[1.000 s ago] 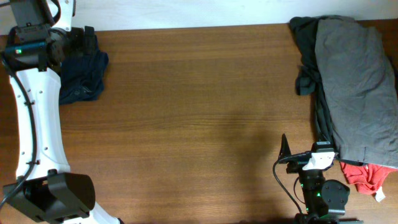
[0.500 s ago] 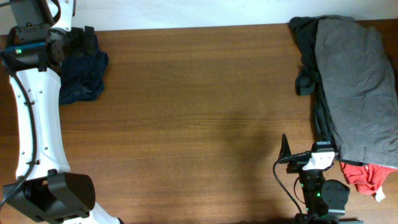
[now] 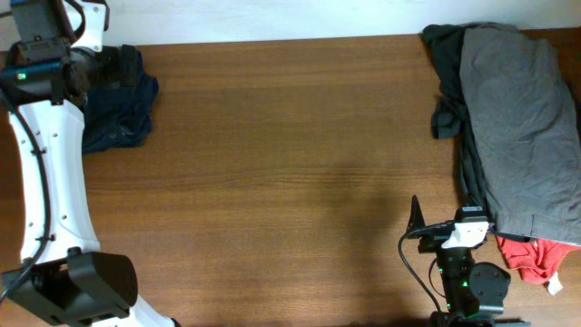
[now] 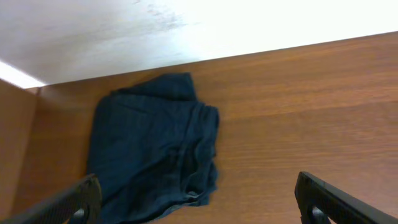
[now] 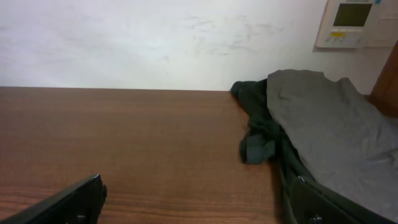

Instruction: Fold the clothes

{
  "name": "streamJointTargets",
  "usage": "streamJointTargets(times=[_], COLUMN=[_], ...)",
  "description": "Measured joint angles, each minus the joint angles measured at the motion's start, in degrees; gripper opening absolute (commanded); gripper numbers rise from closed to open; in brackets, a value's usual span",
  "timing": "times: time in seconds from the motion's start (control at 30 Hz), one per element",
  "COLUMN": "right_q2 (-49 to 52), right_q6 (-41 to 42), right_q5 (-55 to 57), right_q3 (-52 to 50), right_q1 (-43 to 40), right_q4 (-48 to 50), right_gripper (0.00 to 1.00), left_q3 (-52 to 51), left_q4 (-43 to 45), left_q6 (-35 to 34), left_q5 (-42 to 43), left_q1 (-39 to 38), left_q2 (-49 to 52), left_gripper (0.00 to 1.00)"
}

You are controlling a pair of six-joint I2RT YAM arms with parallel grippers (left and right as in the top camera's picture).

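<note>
The dark navy shorts [image 3: 123,109] lie folded in a small bundle at the table's far left corner; they also show in the left wrist view [image 4: 152,146]. My left gripper [image 4: 199,202] is open and empty, high above them. A pile of clothes lies at the far right: a grey piece [image 3: 517,109] on a charcoal piece [image 3: 445,54], with a red piece [image 3: 531,259] at its near end. The grey piece [image 5: 329,130] and charcoal piece [image 5: 258,130] also show in the right wrist view. My right gripper [image 5: 199,208] is open and empty, low at the front right.
The brown wooden table [image 3: 290,182] ends at a white wall [image 5: 155,37] at the back. A wall panel [image 5: 354,22] hangs at the upper right of the right wrist view. The pile reaches the table's right edge.
My left arm has shifted slightly away from the navy shorts, towards the left. The right arm and the pile have not moved.
</note>
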Motion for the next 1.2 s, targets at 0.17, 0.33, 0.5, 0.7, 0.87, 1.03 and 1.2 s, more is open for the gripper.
streamJointTargets(times=[0.17, 0.33, 0.5, 0.7, 0.87, 1.03, 1.2], right_q2=[0.0, 0.0, -0.04, -0.04, -0.04, -0.07, -0.09], right_q6=[0.04, -0.02, 0.04, 0.04, 0.04, 0.02, 0.04], right_q5=[0.0, 0.09, 0.24, 0.42, 0.46, 0.48, 0.61], right_q3=[0.0, 0.0, 0.0, 0.0, 0.0, 0.0, 0.0], right_q1=[0.0, 0.0, 0.0, 0.0, 0.0, 0.0, 0.0], right_q4=[0.0, 0.0, 0.0, -0.02, -0.02, -0.02, -0.02], right_gripper=[0.99, 0.99, 0.99, 0.99, 0.99, 0.99, 0.99], left_q3=[-4.31, -16.52, -33.42, -57.05, -76.87, -93.07, -102.66], left_q4=[4.61, 13.97, 24.52, 38.47, 52.19, 58.42, 58.69], left_q6=[-0.02, -0.02, -0.02, -0.02, -0.04, -0.02, -0.02], left_q5=[4.42, 6.47, 7.32, 7.82, 8.74, 9.25, 9.22], left_q1=[-1.25, -4.92, -7.52, -8.87, -8.92, -8.94, -8.92], left_q2=[-2.75, -12.76, -24.37, -37.18, -49.79, -64.32, -79.01], left_gripper=[0.99, 0.99, 0.99, 0.99, 0.99, 0.99, 0.99])
